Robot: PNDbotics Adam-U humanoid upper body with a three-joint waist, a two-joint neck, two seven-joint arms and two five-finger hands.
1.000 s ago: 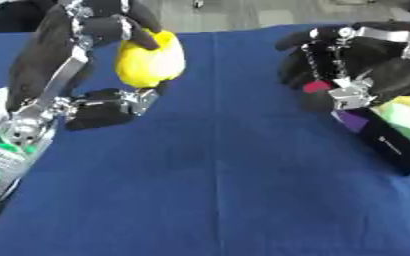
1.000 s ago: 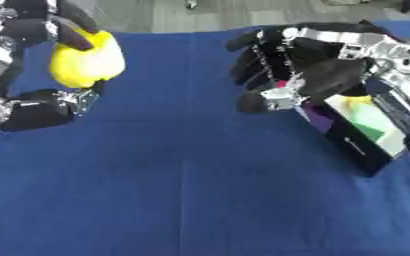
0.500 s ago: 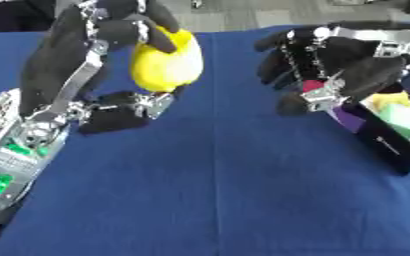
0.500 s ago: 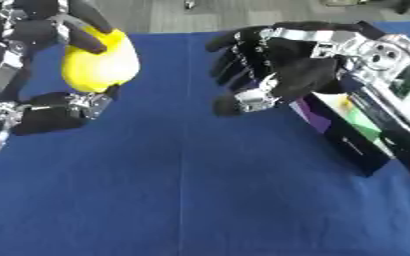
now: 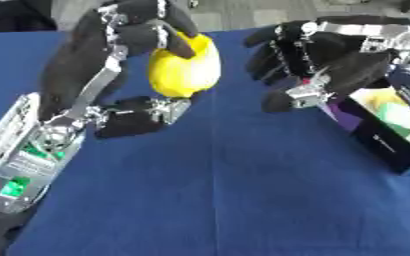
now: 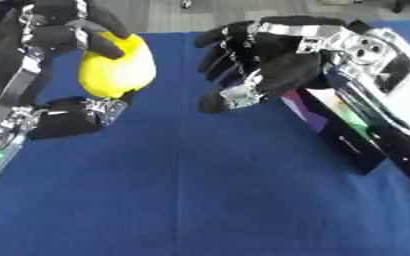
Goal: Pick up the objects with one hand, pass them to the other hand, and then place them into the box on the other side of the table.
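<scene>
The left hand [image 5: 125, 75] holds a yellow fruit [image 5: 184, 67] above the blue table [image 5: 226, 190], fingers curled over its top and thumb below. The right hand [image 6: 270, 60] is close beside it with fingers spread, not touching. A dark box [image 5: 379, 132] stands at the right.

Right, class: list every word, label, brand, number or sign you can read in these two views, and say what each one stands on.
No text can be read anywhere.
Box: a small pale mark on its dark side wall, too blurred to read.
Left hand, yellow object, right hand, blue table cover: no lettering shows.
Green boards on the left forearm: too blurred to tell any print.
</scene>
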